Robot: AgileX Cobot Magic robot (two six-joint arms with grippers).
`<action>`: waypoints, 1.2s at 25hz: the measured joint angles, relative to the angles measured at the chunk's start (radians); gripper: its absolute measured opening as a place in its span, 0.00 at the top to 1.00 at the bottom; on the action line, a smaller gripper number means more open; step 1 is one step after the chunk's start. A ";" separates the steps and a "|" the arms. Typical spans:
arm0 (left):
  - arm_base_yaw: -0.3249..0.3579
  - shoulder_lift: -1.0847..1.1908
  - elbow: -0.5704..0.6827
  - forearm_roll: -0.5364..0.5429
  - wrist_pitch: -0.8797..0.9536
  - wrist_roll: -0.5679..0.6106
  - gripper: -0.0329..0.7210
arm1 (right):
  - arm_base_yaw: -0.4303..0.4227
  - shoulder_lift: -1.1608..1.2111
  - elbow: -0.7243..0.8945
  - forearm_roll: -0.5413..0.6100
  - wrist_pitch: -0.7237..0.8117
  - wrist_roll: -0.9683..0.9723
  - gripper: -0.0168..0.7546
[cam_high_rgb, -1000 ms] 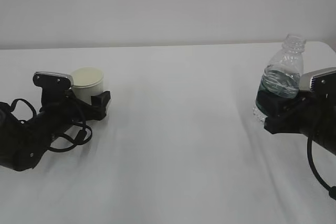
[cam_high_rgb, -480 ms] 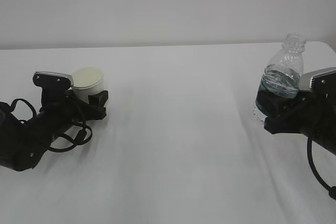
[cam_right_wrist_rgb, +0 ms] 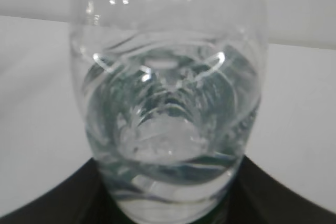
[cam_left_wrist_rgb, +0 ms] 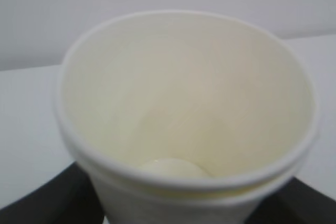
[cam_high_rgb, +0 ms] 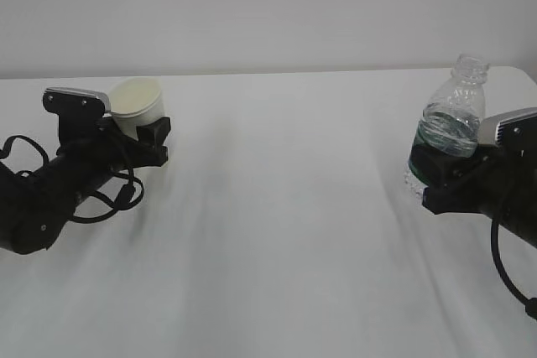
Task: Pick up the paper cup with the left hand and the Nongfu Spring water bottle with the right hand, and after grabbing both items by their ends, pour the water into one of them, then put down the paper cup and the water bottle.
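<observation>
Both items gripped at base, cup just clear of the white worktop [cam_high_rgb: 285,207], pour not begun.
Left pincer [cam_high_rgb: 134,142] is clamped round the small white paper cup [cam_high_rgb: 137,106], empty, tilted at far left; right pincer [cam_high_rgb: 440,178] is closed on the clear ribbed plastic bottle with dark green label [cam_high_rgb: 449,127], uncapped, upright, far right, water [cam_right_wrist_rgb: 168,129] about half. Judgement: bring the two together mid-worktop, level the cup, bottle mouth over the rim, tip slowly, don't squeeze the thin walls.

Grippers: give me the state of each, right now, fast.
Left gripper: closed on the paper cup, lifted and tilted.
Right gripper: closed on the Nongfu Spring water bottle, held upright.
</observation>
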 joint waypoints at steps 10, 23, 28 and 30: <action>0.000 -0.052 0.000 0.221 0.000 0.000 0.31 | 0.000 0.000 0.000 0.002 0.000 0.000 0.49; 0.000 -0.052 0.000 0.656 0.000 -0.164 0.35 | 0.000 0.000 0.000 0.022 0.000 0.000 0.49; 0.000 -0.052 0.000 0.794 0.000 -0.238 0.35 | 0.000 0.000 0.000 0.022 0.000 0.000 0.49; 0.000 -0.052 0.000 0.820 0.000 -0.259 0.36 | 0.000 0.000 0.000 0.022 0.000 0.000 0.49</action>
